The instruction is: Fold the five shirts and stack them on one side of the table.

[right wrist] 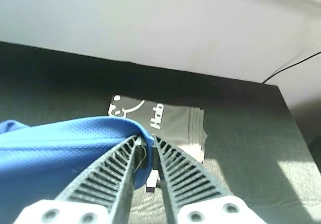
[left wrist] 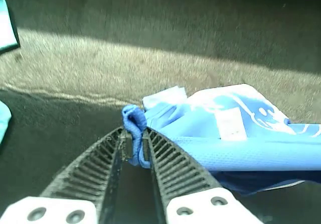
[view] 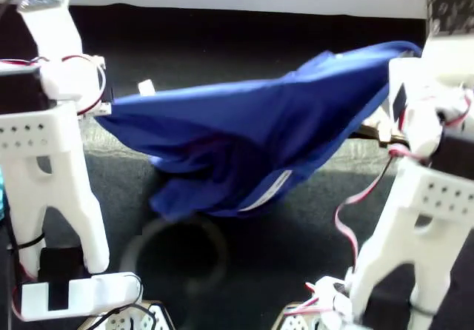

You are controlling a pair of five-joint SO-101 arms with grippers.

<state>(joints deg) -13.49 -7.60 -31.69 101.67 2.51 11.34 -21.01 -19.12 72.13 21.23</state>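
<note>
The dark table [view: 222, 41] spans the scene, and above it the blue shirt [view: 252, 130] hangs stretched between the 2 arms, its middle sagging toward the tabletop. A folded grey shirt [right wrist: 170, 121] lies flat on the table toward its far edge. The left gripper [left wrist: 134, 134] is clamped on 1 bunched corner of the blue shirt, and the right gripper [right wrist: 146, 142] pinches the opposite edge.

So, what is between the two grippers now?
The blue shirt hangs across that stretch, one edge in the left gripper and one in the right gripper. The high view shows it.
</note>
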